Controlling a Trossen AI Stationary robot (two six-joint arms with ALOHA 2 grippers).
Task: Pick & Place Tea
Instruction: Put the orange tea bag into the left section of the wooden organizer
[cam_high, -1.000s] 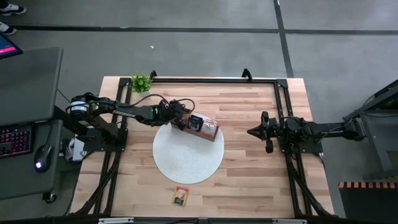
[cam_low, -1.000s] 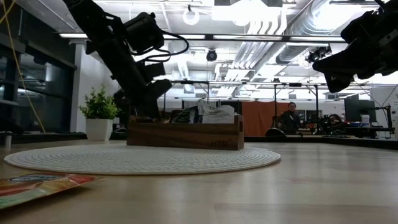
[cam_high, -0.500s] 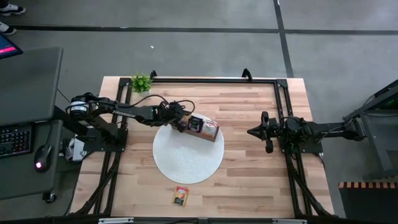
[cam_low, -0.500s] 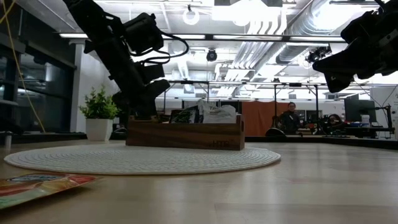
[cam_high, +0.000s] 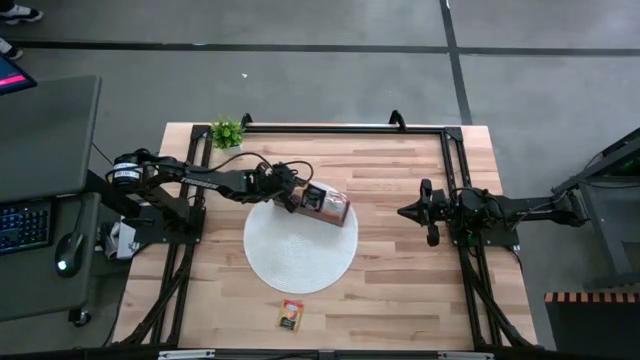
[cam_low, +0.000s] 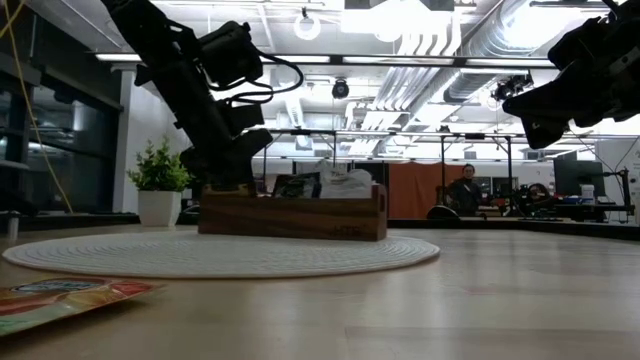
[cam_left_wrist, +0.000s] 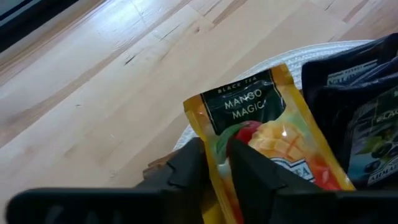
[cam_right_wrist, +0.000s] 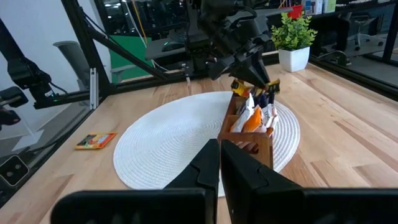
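A brown wooden box (cam_high: 328, 205) holding several tea sachets stands on the far part of a round white mat (cam_high: 300, 250). My left gripper (cam_high: 297, 200) is at the box's left end, opening around an orange-yellow "Mango Magic" tea sachet (cam_left_wrist: 261, 124). In the right wrist view this sachet (cam_right_wrist: 240, 83) shows just above that end of the box (cam_right_wrist: 249, 134). Another orange sachet (cam_high: 291, 315) lies flat on the table near the front edge. My right gripper (cam_high: 403, 212) hangs shut over the right side of the table, away from everything. My left gripper has the mango sachet between its two fingers, at the lower part of one side edge (cam_left_wrist: 217, 146). The fingers come slanting down from the table's left. The sachet stands tilted, its printed face showing. My fingers hide its lower end, so whether it rests in the box cannot be told.
A small potted plant (cam_high: 227, 132) stands at the table's far left corner. A black frame (cam_high: 440, 128) runs along the far and side edges. Bare wood lies between the mat and my right arm. People and equipment show in the room behind.
The wooden box and the mat under it have slid a little toward the table's left, at my left gripper. The gripper itself has stayed at the box's left end with the mango sachet.
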